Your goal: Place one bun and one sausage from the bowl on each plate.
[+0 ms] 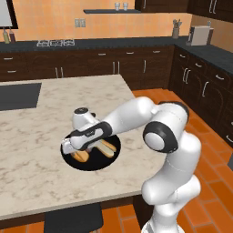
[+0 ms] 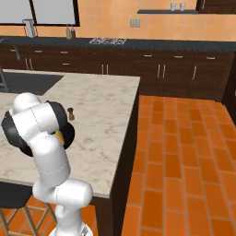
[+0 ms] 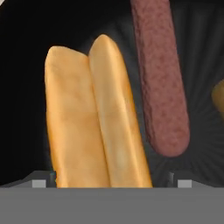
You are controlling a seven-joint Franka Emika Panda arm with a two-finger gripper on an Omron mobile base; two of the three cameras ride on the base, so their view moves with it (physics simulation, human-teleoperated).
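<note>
The black bowl sits near the front edge of the marble island. My gripper hangs low over its left half. In the hand view my gripper is open, with its fingertips wide apart on either side of an orange-yellow bun lying in the bowl. A reddish-brown sausage lies just beside that bun. An edge of another bun shows past the sausage; it is the tan bun in the bowl's right half. The plates are out of view. My arm hides most of the bowl in the right base view.
A dark recessed panel is set into the island's far left. A small brown shaker stands on the island just beyond the bowl. A dark stool stands below the island's front edge. Orange tiled floor lies to the right.
</note>
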